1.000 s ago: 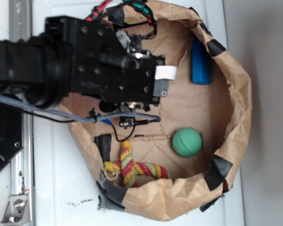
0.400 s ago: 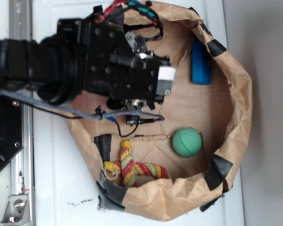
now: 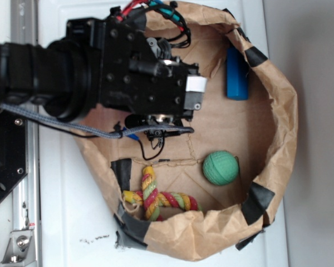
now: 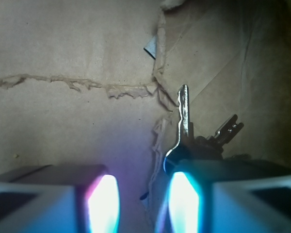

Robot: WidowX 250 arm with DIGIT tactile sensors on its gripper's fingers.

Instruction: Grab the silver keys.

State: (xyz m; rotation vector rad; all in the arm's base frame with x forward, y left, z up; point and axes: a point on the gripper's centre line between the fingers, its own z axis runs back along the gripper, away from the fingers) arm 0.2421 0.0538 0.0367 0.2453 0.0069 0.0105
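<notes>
Exterior view first: the black arm (image 3: 100,72) was seen reaching in from the left edge, and its bulk was parked over the upper left part of a brown paper-lined basket (image 3: 278,117) patched with black tape. The gripper itself wasn't visible from here, it was hidden under the wrist block, so nothing about the fingers could be told from this angle. The silver keys weren't visible here either, hidden somewhere under the arm. A blue cylinder-shaped object (image 3: 237,74) was lying against the upper right wall of the basket. A green ball (image 3: 220,168) was sitting right of centre on the paper floor, and a multicoloured rope toy (image 3: 156,197) was laid along the lower part, well apart from the ball. A grey cable (image 3: 61,125) was draped across the left rim.

Wrist view: the gripper (image 4: 140,199) was shown at the bottom of the frame, fingers (image 4: 104,199) spread with a clear gap between them and nothing pinched. The silver keys (image 4: 196,136) were found just right of centre on the torn brown paper (image 4: 77,58), one key pointing straight up the frame and the rest fanned off to the right. The bunch's lower end was partly covered by the right finger, and whether metal was actually touched couldn't be made out.
</notes>
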